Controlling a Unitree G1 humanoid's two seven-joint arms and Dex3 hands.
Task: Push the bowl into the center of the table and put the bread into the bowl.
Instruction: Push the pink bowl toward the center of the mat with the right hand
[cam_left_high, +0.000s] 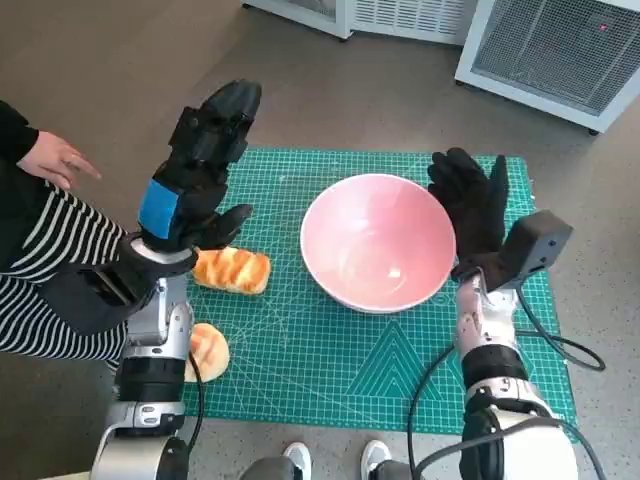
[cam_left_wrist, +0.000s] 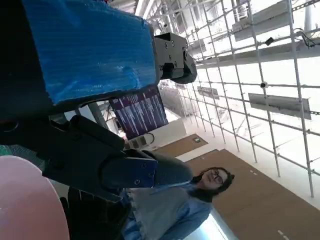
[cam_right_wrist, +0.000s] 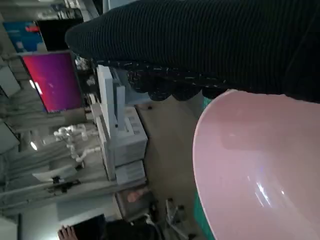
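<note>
Pink and glossy, the bowl (cam_left_high: 378, 243) sits in the head view about mid-desk (cam_left_high: 330, 370), toward the right edge, with my right hand (cam_left_high: 470, 212) raised beside its right rim, fingers spread and empty, my left hand (cam_left_high: 200, 170) raised open above the bread (cam_left_high: 232, 270) near the left edge, and a second bun (cam_left_high: 208, 350) at the near left corner. From the left wrist, my fingers (cam_left_wrist: 115, 165) hold nothing, with a person (cam_left_wrist: 165, 205) behind them. From the right wrist, the glove is just beside the bowl's rim: I judge the bowl stiff, light and slippery, best pushed low on its wall, and the bread soft, best pinched gently across its middle.
</note>
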